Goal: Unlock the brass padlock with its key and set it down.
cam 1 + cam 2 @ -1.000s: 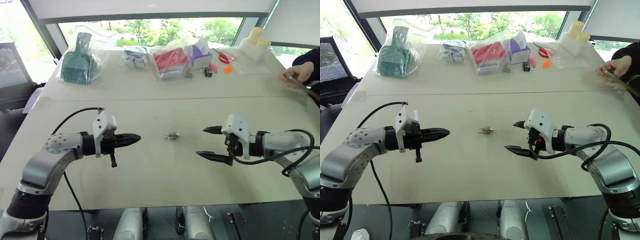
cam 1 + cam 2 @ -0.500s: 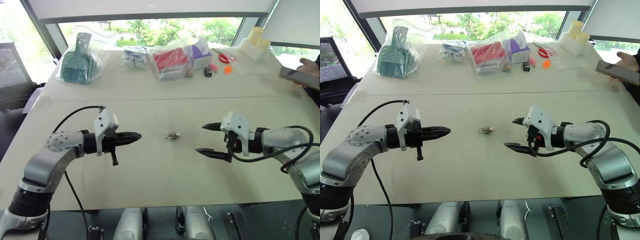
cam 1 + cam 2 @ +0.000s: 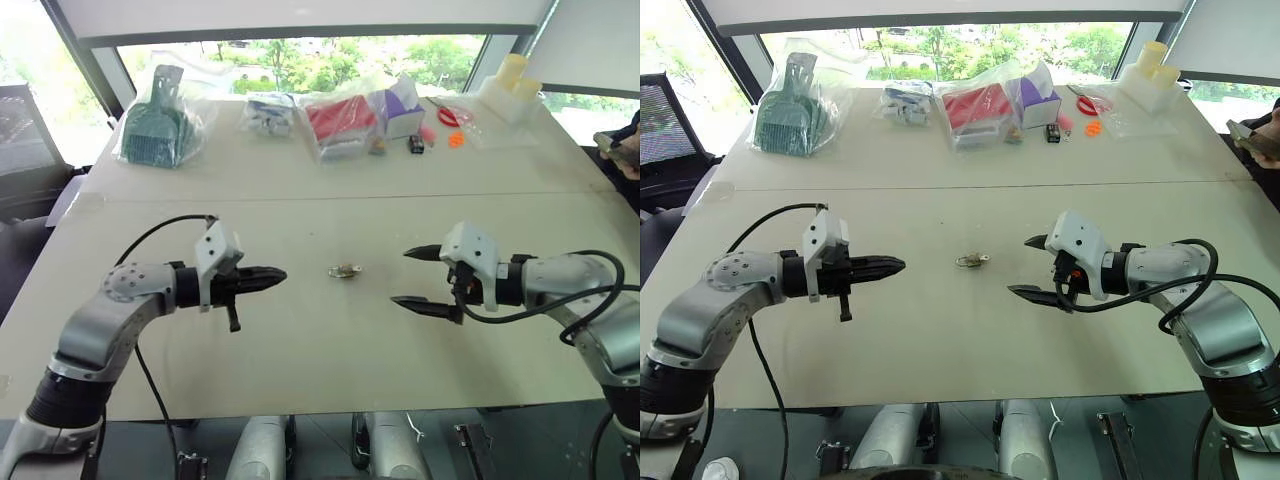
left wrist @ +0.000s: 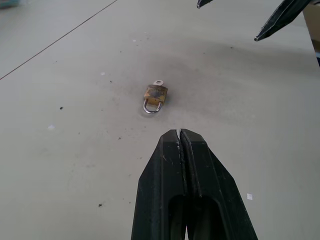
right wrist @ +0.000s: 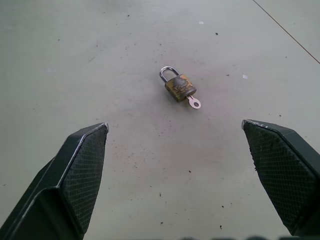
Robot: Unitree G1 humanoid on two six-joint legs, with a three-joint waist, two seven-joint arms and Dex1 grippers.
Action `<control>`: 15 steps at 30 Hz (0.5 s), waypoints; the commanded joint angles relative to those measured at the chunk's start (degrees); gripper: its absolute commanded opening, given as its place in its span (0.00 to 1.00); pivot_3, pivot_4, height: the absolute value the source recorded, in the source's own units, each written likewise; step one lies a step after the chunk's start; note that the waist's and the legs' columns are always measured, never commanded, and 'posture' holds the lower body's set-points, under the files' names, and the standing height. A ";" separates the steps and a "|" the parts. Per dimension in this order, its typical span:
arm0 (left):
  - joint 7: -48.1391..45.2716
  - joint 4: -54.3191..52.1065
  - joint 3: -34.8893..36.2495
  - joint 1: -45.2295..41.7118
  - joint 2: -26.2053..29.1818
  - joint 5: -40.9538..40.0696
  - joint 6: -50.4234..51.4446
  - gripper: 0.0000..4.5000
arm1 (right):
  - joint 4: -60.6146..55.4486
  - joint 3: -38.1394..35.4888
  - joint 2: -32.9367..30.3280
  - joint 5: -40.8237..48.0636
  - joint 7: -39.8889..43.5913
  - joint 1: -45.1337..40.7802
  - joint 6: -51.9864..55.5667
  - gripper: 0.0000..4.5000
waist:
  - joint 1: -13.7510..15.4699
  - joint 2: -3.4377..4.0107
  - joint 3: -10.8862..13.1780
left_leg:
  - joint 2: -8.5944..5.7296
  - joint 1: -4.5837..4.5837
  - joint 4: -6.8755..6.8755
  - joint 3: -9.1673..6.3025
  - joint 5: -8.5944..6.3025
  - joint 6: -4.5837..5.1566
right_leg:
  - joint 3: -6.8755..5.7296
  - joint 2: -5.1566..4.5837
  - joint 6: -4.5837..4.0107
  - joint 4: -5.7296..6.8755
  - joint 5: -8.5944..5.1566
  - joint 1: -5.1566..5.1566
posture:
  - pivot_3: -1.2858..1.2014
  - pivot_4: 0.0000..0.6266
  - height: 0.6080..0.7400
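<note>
We saw the brass padlock lying flat at the table's centre, its key in its base. Our left gripper, left of it, had fingers pressed together; our right gripper, right of it, had fingers spread wide, neither touching it.

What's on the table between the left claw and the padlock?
Nothing but bare table, as the left wrist view shows: the shut left claw points at the padlock.
</note>
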 commanded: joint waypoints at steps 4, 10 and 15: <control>-1.35 10.93 -8.95 -6.26 -8.06 8.85 -11.81 0.51 | -2.69 -0.92 0.79 0.03 -1.89 -0.06 -0.33 1.00 | 0.23 -0.01 0.00 | -0.11 0.00 0.04 -0.01 0.00 0.00 | 0.00 -0.01 0.06 0.00 0.04 0.05 | 0.52 0.24 1.00; -2.38 23.12 -12.98 -11.36 -14.84 14.65 -21.16 0.99 | -4.77 -1.47 1.35 0.32 -3.89 1.35 0.72 1.00 | 0.02 -0.01 0.00 | -0.11 0.00 0.03 -0.01 0.00 0.01 | -0.01 0.00 0.18 0.02 0.11 0.03 | 0.52 0.24 1.00; -1.33 37.66 -13.28 -17.41 -21.27 18.11 -28.66 0.99 | -7.08 -2.48 1.47 0.61 -5.54 3.57 1.64 1.00 | 0.28 -0.02 0.00 | -0.12 0.00 0.08 -0.02 0.00 0.02 | -0.01 -0.02 0.19 0.02 0.12 0.06 | 0.52 0.24 1.00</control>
